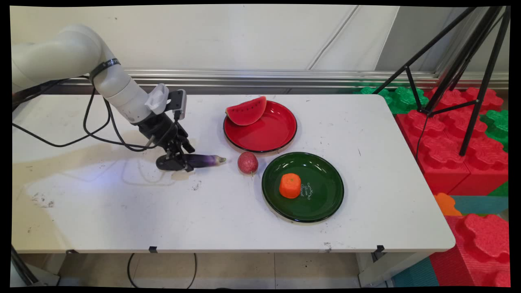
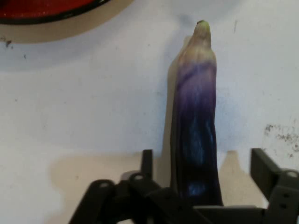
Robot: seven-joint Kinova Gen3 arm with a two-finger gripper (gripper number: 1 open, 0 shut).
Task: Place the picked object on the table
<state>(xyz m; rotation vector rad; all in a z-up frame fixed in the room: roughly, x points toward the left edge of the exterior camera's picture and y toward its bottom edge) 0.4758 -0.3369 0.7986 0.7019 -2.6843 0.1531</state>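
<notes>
Purple eggplant [image 2: 195, 126], pale tip, between tool [image 2: 201, 172] fingers

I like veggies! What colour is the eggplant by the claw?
The eggplant is purple, fading pale toward its greenish tip. The hand view shows it best.

Arm [image 1: 118, 91] enters from upper left, white link angled down and to the right toward the table. Black band round the link above the wrist. Black cables [image 1: 97, 134] hang off it in loops. Wrist pitched steeply forward. Gripper [image 1: 175, 162] low, at or just off the tabletop; contact can't be judged from the main view. Hand view: black linkage along the bottom edge, both fingers [image 2: 261, 168] standing well apart, jaws spread. Left finger shows thin and edge-on, right finger broader and nearer the frame's side.
</notes>
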